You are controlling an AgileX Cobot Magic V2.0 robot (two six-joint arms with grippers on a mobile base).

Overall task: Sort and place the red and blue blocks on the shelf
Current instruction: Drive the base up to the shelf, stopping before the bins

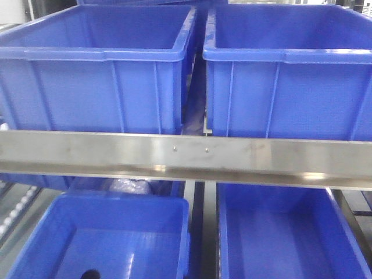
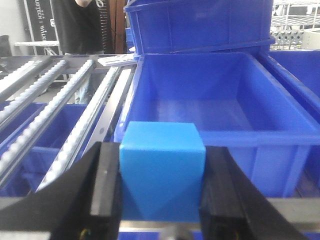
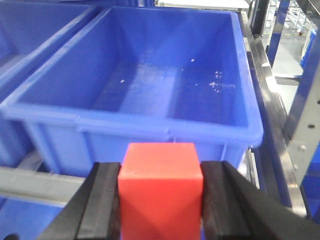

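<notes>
Now, nearest us, the left gripper (image 2: 161, 192) is clamped on the blue block (image 2: 162, 150), and the right gripper (image 3: 160, 205) is squeezing the red block (image 3: 160, 175). Both blocks are held up by the shelf (image 1: 186, 152) front rail. Beyond it, the left blue bin (image 1: 99, 87) and the right blue bin (image 1: 290, 93) sit side by side.

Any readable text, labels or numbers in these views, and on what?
"UTECH", vertical white letters, uncertain, the rest blurred or cut off: on the dark panel in the left wrist view.
No text visible on the blue bins, blue block, red block or steel rail.
</notes>
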